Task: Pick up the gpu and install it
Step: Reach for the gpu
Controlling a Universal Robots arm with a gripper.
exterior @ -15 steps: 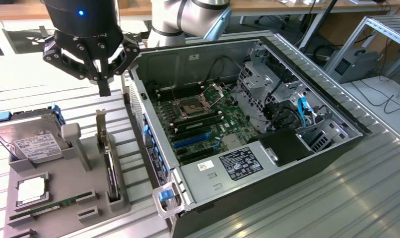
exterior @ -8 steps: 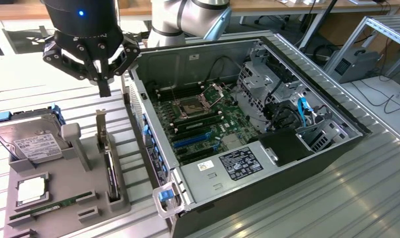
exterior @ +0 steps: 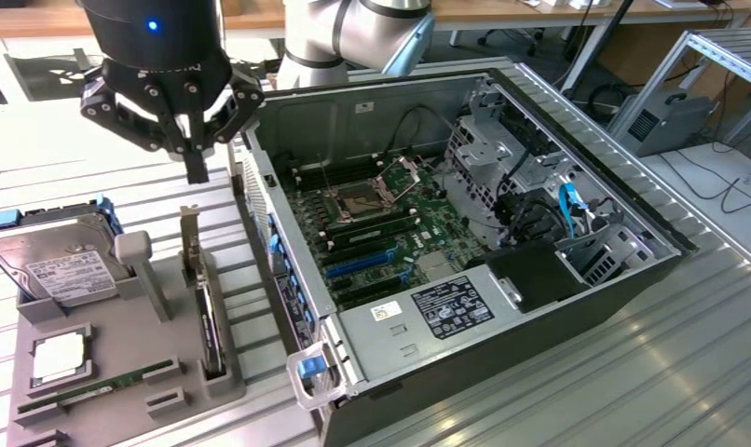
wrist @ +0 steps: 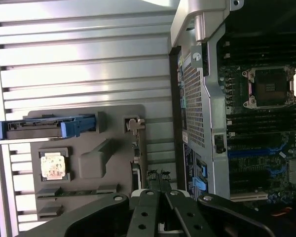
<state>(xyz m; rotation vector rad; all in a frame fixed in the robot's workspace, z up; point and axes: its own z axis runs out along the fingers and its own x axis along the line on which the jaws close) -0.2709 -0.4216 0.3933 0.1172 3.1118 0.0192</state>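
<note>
The gpu [exterior: 201, 289] stands on edge in a slot of the grey holder tray [exterior: 127, 326], its silver bracket end [exterior: 190, 228] pointing up. In the wrist view the gpu [wrist: 134, 153] appears edge-on as a thin dark strip just ahead of the fingertips. My gripper [exterior: 197, 173] hangs a short way above the card's bracket end, apart from it. Its fingers [wrist: 153, 180] are pressed together and hold nothing. The open computer case [exterior: 350, 116] lies beside the tray, with its motherboard [exterior: 375, 223] and blue expansion slots [exterior: 357, 265] exposed.
The tray also carries a hard drive [exterior: 52, 265] with blue rails, a processor chip [exterior: 59, 356] and a green RAM stick [exterior: 96, 384]. The case's side wall [exterior: 266, 233] rises right next to the card. The ribbed metal table [exterior: 624, 372] extends around both.
</note>
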